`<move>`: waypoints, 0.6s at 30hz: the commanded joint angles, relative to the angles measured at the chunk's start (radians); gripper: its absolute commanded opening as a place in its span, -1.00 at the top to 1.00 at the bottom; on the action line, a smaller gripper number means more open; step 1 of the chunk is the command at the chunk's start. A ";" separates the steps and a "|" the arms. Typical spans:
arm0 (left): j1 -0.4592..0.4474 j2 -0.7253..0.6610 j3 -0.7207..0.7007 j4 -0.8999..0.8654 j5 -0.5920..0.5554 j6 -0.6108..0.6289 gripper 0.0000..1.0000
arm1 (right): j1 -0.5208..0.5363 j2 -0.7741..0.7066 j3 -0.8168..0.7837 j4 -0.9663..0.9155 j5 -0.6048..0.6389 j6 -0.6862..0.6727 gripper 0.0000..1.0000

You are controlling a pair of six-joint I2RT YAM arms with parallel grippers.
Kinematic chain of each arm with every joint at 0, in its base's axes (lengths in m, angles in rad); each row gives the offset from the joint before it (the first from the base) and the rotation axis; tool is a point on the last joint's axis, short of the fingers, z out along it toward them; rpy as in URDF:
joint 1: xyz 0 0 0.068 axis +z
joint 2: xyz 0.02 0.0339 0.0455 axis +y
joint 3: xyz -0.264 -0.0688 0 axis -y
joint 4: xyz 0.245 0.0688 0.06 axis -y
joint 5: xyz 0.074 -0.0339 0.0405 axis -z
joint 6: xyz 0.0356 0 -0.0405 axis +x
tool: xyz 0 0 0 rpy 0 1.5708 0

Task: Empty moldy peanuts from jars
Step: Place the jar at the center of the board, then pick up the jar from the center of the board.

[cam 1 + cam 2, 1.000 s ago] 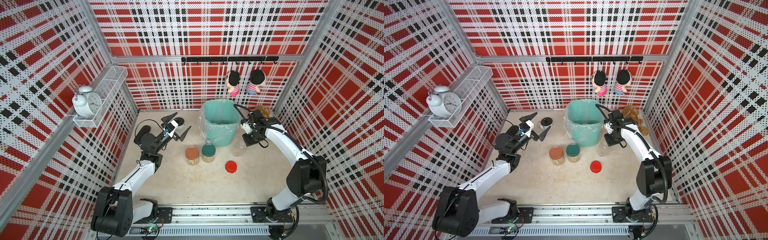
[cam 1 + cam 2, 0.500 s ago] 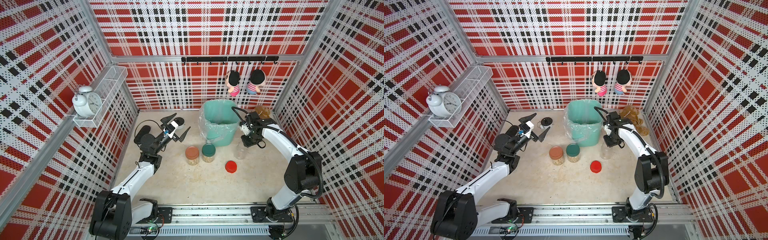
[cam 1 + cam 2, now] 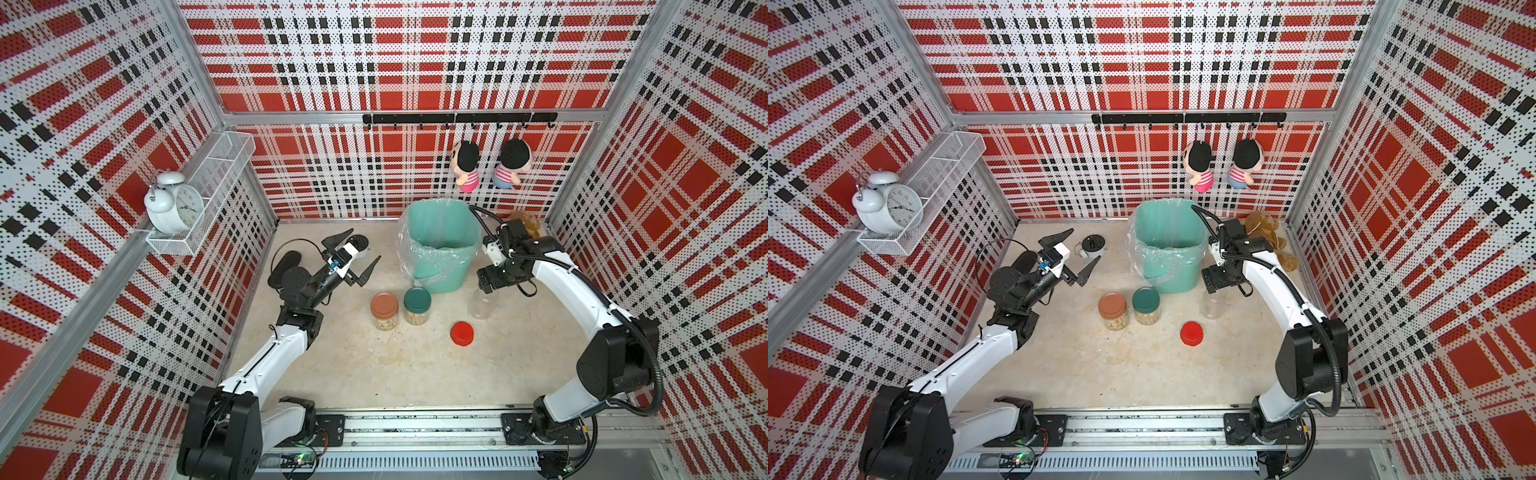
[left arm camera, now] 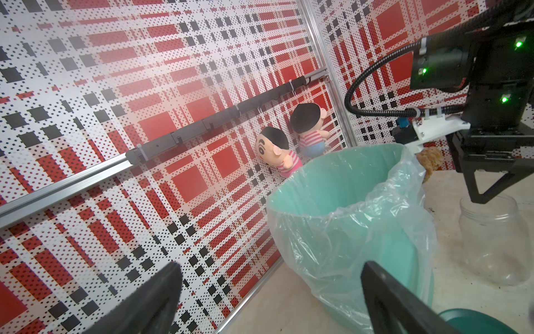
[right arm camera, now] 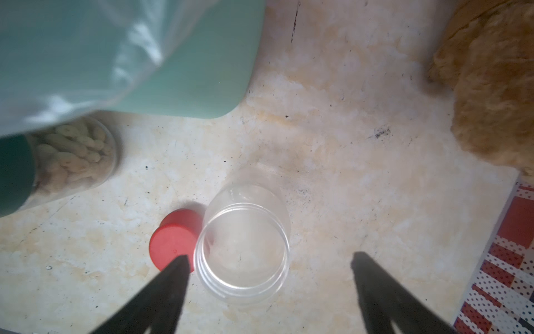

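**One jar emptied beside the bin; two still capped and full.**

The tall teal plastic bin, with its loose clear liner, serves as reference. To its left the left gripper is raised, jaws wide apart and empty. At its front right corner the right gripper hangs with jaws spread, gripping nothing, over the lidless clear plastic jar, which looks empty. Risk: a low finger on withdrawal could tip this light jar, or snag the liner overhang. The brown-lidded jar and green-lidded jar stand just beside each other at the bin's front, leaving scant finger room between them. The round red lid lies near the empty jar, away from the bin. The pale moldy peanuts remain in both capped jars. Open tabletop lies further forward of the bin.
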State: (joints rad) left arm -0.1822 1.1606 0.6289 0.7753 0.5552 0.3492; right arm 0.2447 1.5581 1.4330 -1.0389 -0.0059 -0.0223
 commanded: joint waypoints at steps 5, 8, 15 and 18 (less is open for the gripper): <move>-0.006 -0.058 -0.003 -0.113 -0.020 0.071 -0.96 | -0.025 -0.157 -0.017 0.120 -0.046 0.000 -1.00; -0.015 -0.071 0.015 -0.289 -0.029 0.180 -0.96 | -0.026 -0.233 -0.066 0.232 -0.113 -0.009 -1.00; -0.081 -0.078 -0.008 -0.501 -0.065 0.265 -0.96 | 0.122 -0.386 -0.245 0.578 -0.217 0.007 -0.99; -0.010 -0.105 -0.095 -0.316 -0.015 0.097 -0.96 | 0.210 -0.369 -0.253 0.609 -0.181 -0.016 -0.99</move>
State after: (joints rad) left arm -0.2417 1.0847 0.5858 0.3805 0.5133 0.5472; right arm 0.4011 1.1816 1.1923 -0.5617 -0.1768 -0.0120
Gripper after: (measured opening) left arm 0.981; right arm 0.997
